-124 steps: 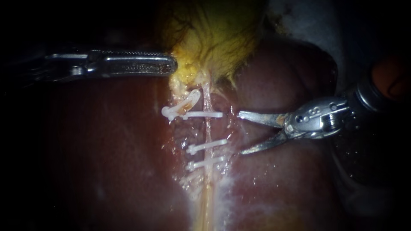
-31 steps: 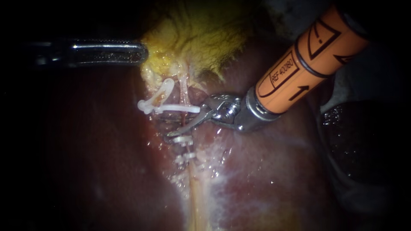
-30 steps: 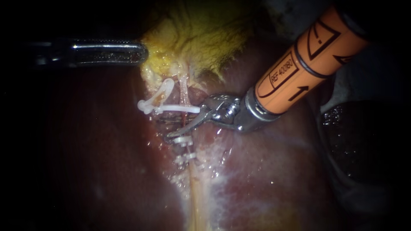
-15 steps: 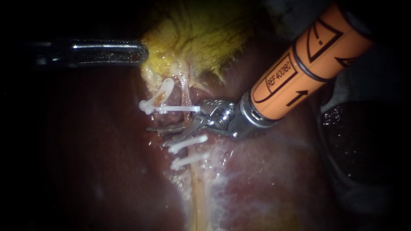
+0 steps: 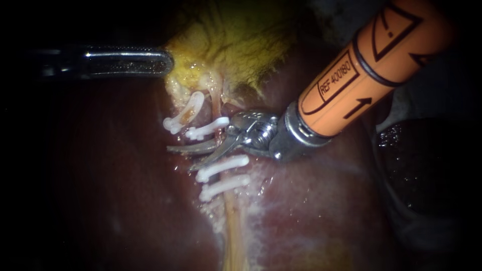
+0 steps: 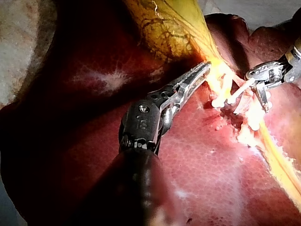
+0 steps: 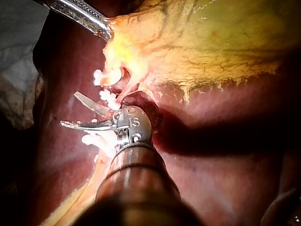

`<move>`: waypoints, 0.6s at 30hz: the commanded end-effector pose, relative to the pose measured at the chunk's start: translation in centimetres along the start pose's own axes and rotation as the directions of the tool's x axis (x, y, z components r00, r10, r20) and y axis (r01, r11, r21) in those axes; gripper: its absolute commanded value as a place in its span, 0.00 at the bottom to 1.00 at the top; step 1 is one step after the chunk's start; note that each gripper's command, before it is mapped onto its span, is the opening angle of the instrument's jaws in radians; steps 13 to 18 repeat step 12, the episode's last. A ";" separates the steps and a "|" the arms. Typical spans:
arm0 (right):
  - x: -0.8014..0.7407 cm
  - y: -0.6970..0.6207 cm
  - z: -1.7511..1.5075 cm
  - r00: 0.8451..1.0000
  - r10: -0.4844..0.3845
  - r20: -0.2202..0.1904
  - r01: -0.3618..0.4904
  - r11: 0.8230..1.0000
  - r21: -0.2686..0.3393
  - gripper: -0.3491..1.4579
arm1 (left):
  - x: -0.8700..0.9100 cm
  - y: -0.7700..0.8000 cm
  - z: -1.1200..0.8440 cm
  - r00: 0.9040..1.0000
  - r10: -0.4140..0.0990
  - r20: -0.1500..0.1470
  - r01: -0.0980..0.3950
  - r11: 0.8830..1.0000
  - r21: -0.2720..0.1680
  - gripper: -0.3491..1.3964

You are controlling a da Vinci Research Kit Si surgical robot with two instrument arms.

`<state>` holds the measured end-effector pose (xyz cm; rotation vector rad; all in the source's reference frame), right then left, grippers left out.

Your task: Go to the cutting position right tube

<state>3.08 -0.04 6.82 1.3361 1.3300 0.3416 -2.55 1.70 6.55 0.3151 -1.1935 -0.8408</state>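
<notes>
Endoscope view: thin pale-yellow right tube [image 5: 216,103], down from yellow gallbladder [image 5: 241,40] over red liver [image 5: 125,190], pinched by white plastic clips [image 5: 221,168]. Astride it between clips, seemingly, orange-sleeved right instrument's hand [image 5: 179,158], blades apart. Risk: shearing a clip or scoring liver if tilted.

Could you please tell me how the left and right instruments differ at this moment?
The left instrument has its jaws shut on the gallbladder; the right instrument has its curved jaws open. The left one lies clear of the clips; the right one sits between them, at the tube. The right shaft wears an orange sleeve; the left shows none. Both are slender and metal-tipped.
</notes>
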 end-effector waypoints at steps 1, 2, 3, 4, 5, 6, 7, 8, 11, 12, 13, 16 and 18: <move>0.00 0.00 0.00 1.000 0.001 0.000 -0.001 1.000 0.000 0.75 | 0.00 0.00 0.00 1.000 0.000 0.000 0.000 1.000 0.000 0.00; 0.00 0.00 0.00 1.000 0.001 0.000 -0.001 1.000 0.000 0.75 | 0.00 0.00 0.00 1.000 0.000 0.000 0.000 1.000 0.000 0.00; 0.00 0.00 0.00 1.000 0.001 0.000 -0.001 1.000 0.000 0.75 | 0.00 0.00 0.00 1.000 0.000 0.000 0.000 1.000 0.000 0.00; 0.00 0.00 0.00 1.000 0.001 0.000 -0.001 1.000 0.000 0.75 | 0.00 0.00 0.00 1.000 0.000 0.000 0.000 1.000 0.000 0.00; 0.00 0.00 0.00 1.000 0.001 0.000 -0.001 1.000 0.000 0.75 | 0.00 0.00 0.00 1.000 0.000 0.000 0.000 1.000 0.000 0.00; 0.00 0.00 0.00 1.000 0.001 0.000 -0.001 1.000 0.000 0.75 | 0.00 0.00 0.00 1.000 0.000 0.000 0.000 1.000 0.000 0.00; 0.00 0.00 0.00 1.000 0.001 0.000 -0.001 1.000 0.000 0.75 | 0.00 0.00 0.00 1.000 0.000 0.000 0.000 1.000 0.000 0.00; 0.00 0.00 0.00 1.000 0.001 0.000 -0.001 1.000 0.000 0.75 | 0.00 0.00 0.00 1.000 0.000 0.000 0.000 1.000 0.000 0.00; 0.00 0.00 0.00 1.000 0.001 0.000 -0.001 1.000 0.000 0.75 | 0.00 0.00 0.00 1.000 0.000 0.000 0.000 1.000 0.000 0.00; 0.00 0.01 0.00 1.000 0.001 -0.003 -0.001 1.000 -0.005 0.75 | 0.00 0.00 0.00 1.000 0.000 0.000 0.000 1.000 0.000 0.00; 0.00 0.01 0.00 1.000 0.001 -0.003 -0.001 1.000 -0.005 0.75 | 0.00 0.00 0.00 1.000 0.000 0.000 0.000 1.000 0.000 0.00; 0.00 0.01 0.00 1.000 0.001 -0.003 -0.001 1.000 -0.005 0.75 | 0.00 0.00 0.00 1.000 0.000 0.000 0.000 1.000 0.000 0.00; 0.00 0.01 0.00 1.000 0.001 -0.003 -0.001 1.000 -0.005 0.75 | 0.00 0.00 0.00 1.000 0.000 0.000 0.000 1.000 0.000 0.00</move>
